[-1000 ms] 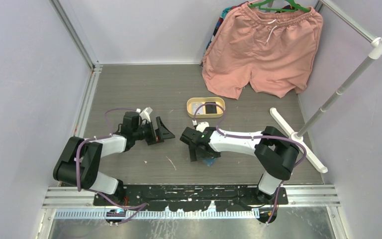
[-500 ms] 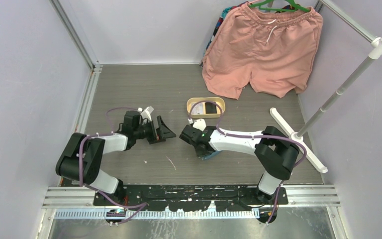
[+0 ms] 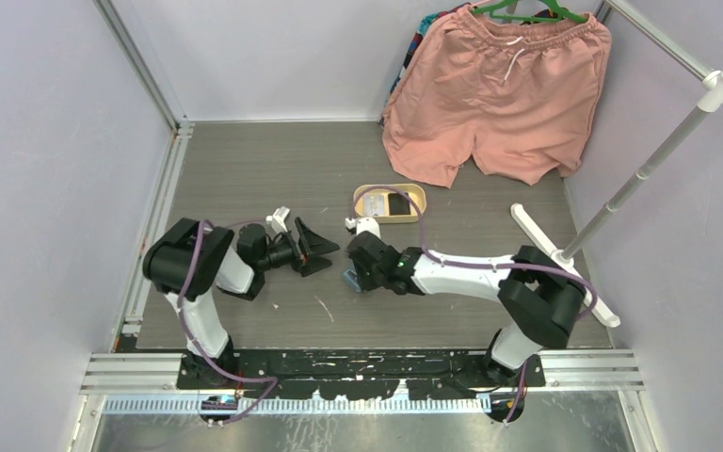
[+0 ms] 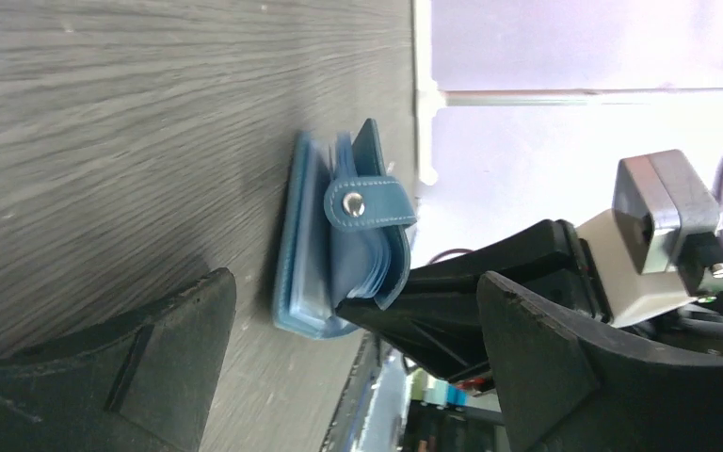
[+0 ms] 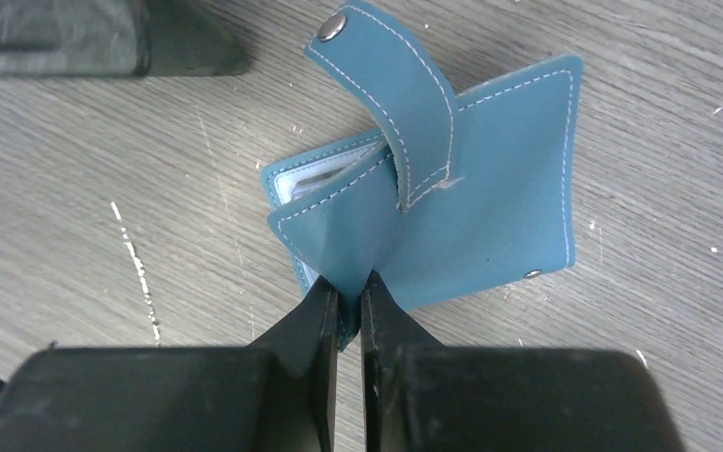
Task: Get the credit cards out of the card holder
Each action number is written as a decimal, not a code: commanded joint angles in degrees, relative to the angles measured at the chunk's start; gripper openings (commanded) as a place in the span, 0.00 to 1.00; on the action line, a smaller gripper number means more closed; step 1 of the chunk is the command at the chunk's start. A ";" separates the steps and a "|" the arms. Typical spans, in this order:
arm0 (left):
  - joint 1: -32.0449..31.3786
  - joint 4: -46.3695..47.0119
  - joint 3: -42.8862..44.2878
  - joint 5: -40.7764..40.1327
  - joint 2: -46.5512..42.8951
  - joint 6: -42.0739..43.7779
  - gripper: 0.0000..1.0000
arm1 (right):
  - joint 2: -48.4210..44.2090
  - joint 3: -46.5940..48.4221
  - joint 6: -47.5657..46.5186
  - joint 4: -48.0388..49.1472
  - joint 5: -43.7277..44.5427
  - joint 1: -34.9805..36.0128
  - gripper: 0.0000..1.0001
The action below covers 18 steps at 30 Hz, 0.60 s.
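The teal-blue card holder (image 5: 490, 198) lies half open on the table, its snap tab (image 5: 386, 75) curling upward. My right gripper (image 5: 348, 287) is shut on the edge of its upper cover. A pale edge (image 5: 313, 181) shows inside the fold; I cannot tell whether it is a card or a sleeve. In the top view the card holder (image 3: 347, 277) sits under my right gripper (image 3: 352, 273), and my left gripper (image 3: 326, 250) stands wide open just to its left. In the left wrist view the card holder (image 4: 315, 254) lies ahead of the left gripper (image 4: 358, 367). One dark card (image 3: 399, 204) rests in the tan tray (image 3: 365, 201).
Pink shorts (image 3: 499, 94) hang on a white rack (image 3: 640, 179) at the back right, and the rack's foot (image 3: 565, 264) lies along the right side. Grey walls close in the left, back and right.
My right gripper has shut on the card holder's cover and moved left and slightly away from the near edge. The left arm has swung towards the middle, bringing its open gripper closer to the holder.
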 commanded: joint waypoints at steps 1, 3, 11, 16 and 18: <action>-2.55 21.35 -1.24 -1.21 9.83 -10.83 1.00 | -7.87 -7.66 -1.73 17.80 -2.70 -1.50 0.01; -3.85 21.30 -2.54 -3.87 8.51 -9.55 1.00 | -10.33 -11.08 -1.35 22.69 -2.34 -2.22 0.01; -5.06 21.29 -3.75 -6.99 6.55 -15.22 1.00 | -19.00 -20.56 0.07 37.26 -3.01 -4.35 0.01; -7.86 21.29 -3.38 -10.32 6.12 -20.82 1.00 | -18.70 -19.93 -0.21 39.10 -5.83 -5.54 0.01; -8.23 21.29 -3.68 -11.72 6.32 -22.62 0.99 | -18.50 -19.88 -0.21 39.84 -6.19 -5.64 0.01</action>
